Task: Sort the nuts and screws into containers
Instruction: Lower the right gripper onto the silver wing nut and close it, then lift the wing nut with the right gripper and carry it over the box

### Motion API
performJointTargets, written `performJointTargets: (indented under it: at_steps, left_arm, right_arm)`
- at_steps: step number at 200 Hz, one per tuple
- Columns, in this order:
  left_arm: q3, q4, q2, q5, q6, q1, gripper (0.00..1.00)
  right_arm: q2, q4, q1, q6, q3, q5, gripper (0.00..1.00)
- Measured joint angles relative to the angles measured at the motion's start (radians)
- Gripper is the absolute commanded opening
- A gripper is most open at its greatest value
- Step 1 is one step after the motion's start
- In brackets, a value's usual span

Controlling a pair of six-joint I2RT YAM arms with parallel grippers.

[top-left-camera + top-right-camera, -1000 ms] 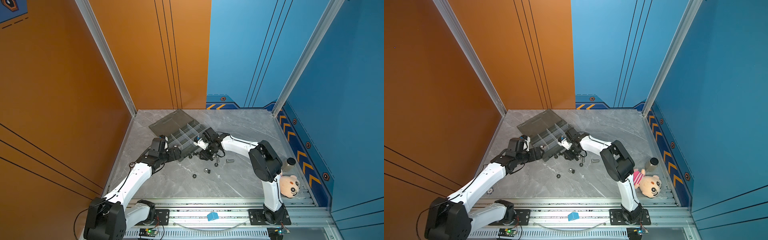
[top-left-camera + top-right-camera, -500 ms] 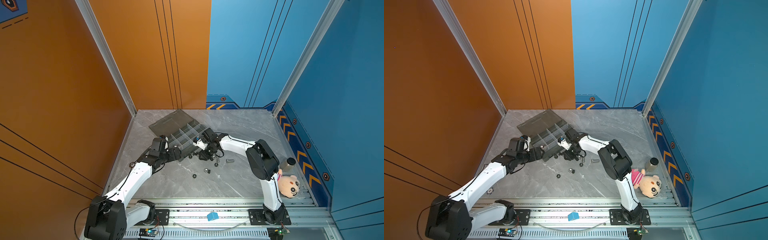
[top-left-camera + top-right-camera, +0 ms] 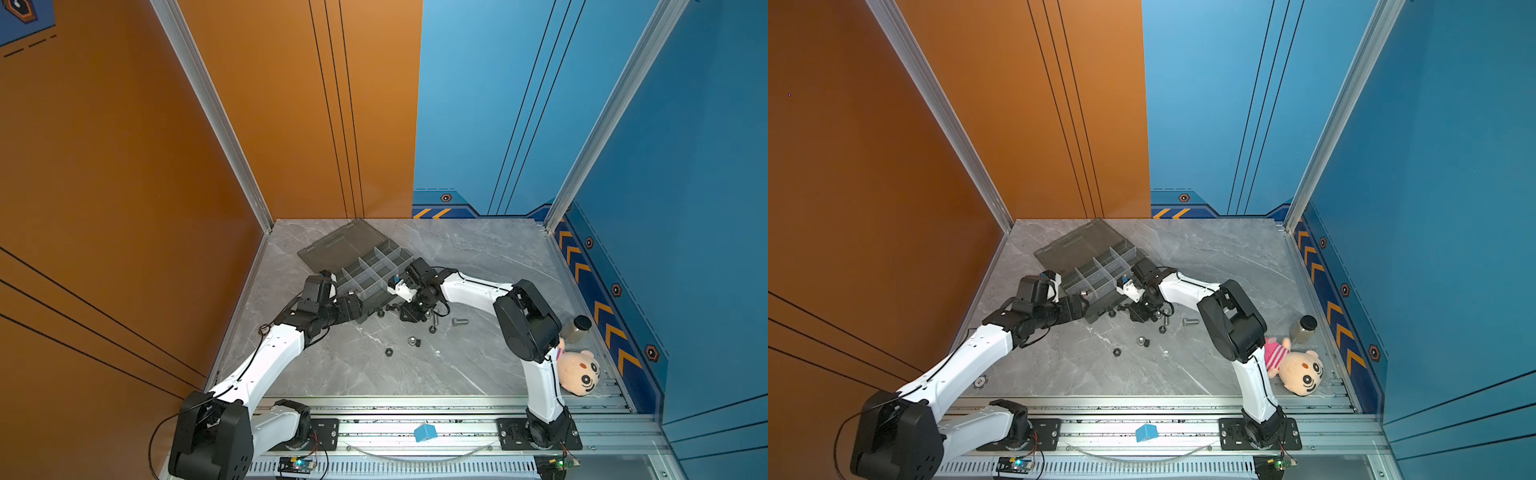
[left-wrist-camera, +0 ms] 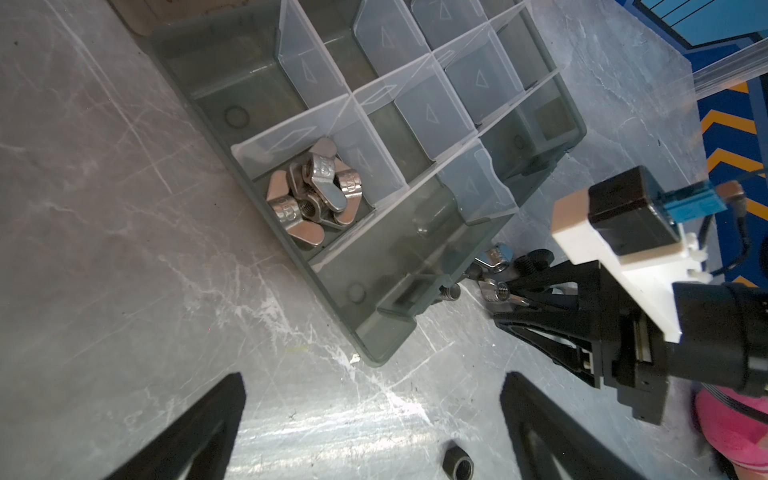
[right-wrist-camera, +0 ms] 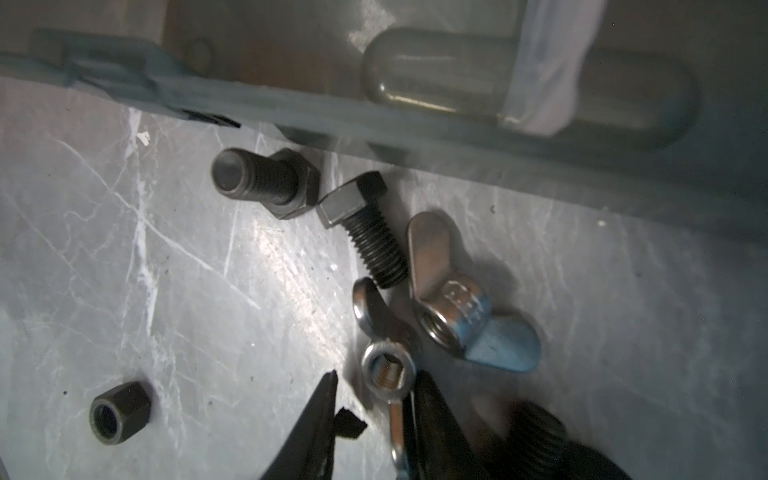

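The smoky-grey organizer (image 3: pixel 365 270) (image 4: pixel 386 332) lies open, its containers split by clear dividers; one holds several silver wing nuts (image 4: pixel 311 199). My right gripper (image 5: pixel 378 395) (image 3: pixel 399 309) is down at the box's front wall, jaws narrow but open around a silver wing nut (image 5: pixel 388 374). That nut touches one finger, with a gap to the other. A second wing nut (image 5: pixel 457 316), two black screws (image 5: pixel 266 183) (image 5: pixel 365 224) and a black nut (image 5: pixel 120 411) lie beside it. My left gripper (image 4: pixel 374 415) (image 3: pixel 357 307) stands wide open and empty by the box's corner.
A silver bolt (image 3: pixel 459 321) and loose black nuts (image 3: pixel 389 352) (image 3: pixel 412 341) (image 4: pixel 457 461) lie on the grey table. The box's lid (image 3: pixel 340 245) lies flat behind it. A plush doll (image 3: pixel 579 372) and a black-capped bottle (image 3: pixel 579 328) sit at the right edge.
The right gripper's jaws have narrowed around the silver wing nut, and the right arm's elbow has shifted slightly. The left arm has not moved.
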Motion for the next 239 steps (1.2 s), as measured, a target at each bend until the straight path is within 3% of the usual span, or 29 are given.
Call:
performJointTargets:
  at_steps: [92,171,239]
  left_arm:
    - [0.0,0.001,0.0,0.002,0.0,0.003,0.98]
    - [0.0,0.001,0.0,0.003,0.0,0.004,0.98]
    - [0.0,0.001,0.0,0.003,0.0,0.004,0.98]
  right_arm:
    - [0.0,-0.011,0.0,0.0,-0.001,-0.003,0.21]
    - [0.0,-0.029,-0.007,0.008,-0.001,-0.009,0.02]
    - [-0.013,-0.025,-0.026,0.037,-0.025,-0.049,0.0]
